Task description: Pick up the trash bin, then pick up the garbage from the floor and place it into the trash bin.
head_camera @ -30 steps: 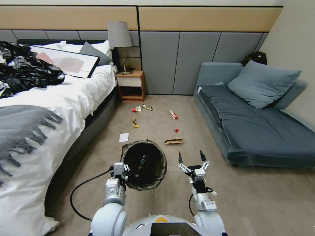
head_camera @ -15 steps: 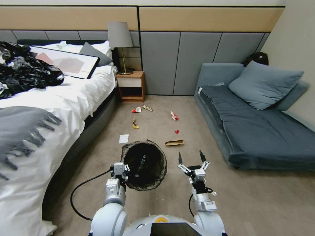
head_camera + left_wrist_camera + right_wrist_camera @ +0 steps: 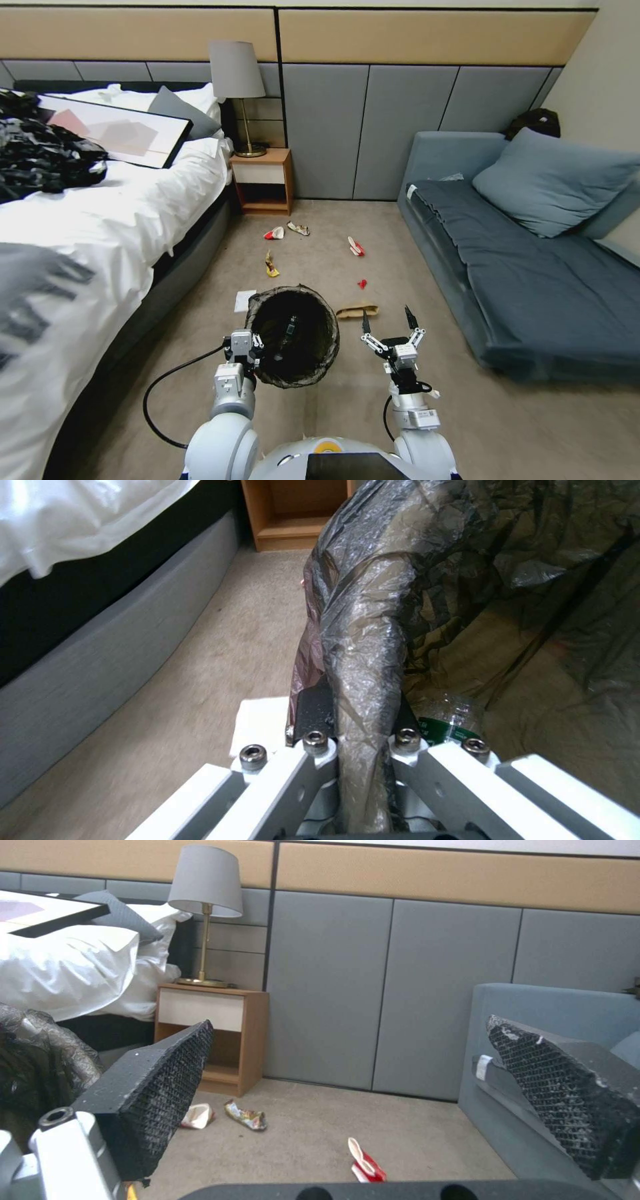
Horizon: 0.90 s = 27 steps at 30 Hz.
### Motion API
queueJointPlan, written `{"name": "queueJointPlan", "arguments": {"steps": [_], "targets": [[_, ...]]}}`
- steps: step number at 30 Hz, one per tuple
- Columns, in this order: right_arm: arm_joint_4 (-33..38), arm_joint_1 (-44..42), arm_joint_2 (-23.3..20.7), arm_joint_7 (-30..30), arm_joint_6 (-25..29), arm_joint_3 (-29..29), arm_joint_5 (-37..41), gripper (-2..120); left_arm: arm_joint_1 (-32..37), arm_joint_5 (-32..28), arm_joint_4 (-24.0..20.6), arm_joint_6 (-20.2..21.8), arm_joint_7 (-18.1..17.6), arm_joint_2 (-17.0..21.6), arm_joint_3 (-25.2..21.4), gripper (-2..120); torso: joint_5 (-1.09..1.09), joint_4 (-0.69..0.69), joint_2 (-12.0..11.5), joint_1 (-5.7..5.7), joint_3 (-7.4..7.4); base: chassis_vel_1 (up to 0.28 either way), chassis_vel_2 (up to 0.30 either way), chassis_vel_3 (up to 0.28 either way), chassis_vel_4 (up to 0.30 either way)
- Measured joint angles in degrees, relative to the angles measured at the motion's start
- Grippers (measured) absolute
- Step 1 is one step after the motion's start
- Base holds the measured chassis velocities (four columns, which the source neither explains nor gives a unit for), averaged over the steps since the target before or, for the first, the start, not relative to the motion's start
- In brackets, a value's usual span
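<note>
The left hand (image 3: 257, 352) clamps the bin (image 3: 293, 335) by its bagged rim, held above the carpet. The right hand (image 3: 387, 321) gapes wide and empty; a cardboard scrap (image 3: 357, 311) lies just ahead of it, wrappers (image 3: 355, 247) farther on. The litter looks light, thin and crushable, best pinched at an edge.

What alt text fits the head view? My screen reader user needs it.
The left gripper holds the bag-lined trash bin by its rim above the carpet, while the right gripper hangs open beside it. Garbage lies scattered ahead between the bed and sofa.
</note>
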Motion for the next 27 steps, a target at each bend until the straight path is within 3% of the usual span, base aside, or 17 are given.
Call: {"name": "queueJointPlan", "arguments": {"steps": [3,4,11,14,27], "targets": [[0.0,0.0,0.0,0.0,0.0,0.0,0.0,100,0.0,0.0,0.0,0.0,0.0,0.0,0.0,1,-0.08,-0.02,0.0,0.00,0.00,-0.240,0.228,0.242,-0.218],[0.0,0.0,0.0,0.0,0.0,0.0,0.0,100,0.0,0.0,0.0,0.0,0.0,0.0,0.0,1,0.00,-0.01,0.0,0.00,0.00,-0.241,0.238,0.225,-0.226],[0.0,0.0,0.0,0.0,0.0,0.0,0.0,100,0.0,0.0,0.0,0.0,0.0,0.0,-0.1,1,-0.10,-0.02,0.0,0.00,0.01,-0.240,0.241,0.228,-0.232],[0.0,0.0,0.0,0.0,0.0,0.0,0.0,100,0.0,0.0,0.0,0.0,0.0,0.0,0.0,1,-0.04,-0.02,0.0,0.03,0.02,-0.179,0.161,0.166,-0.193],[0.0,0.0,0.0,0.0,0.0,0.0,0.0,100,0.0,0.0,0.0,0.0,0.0,0.0,0.0,1,-0.05,-0.02,0.0,0.00,0.00,0.000,0.004,0.009,-0.014]]}}
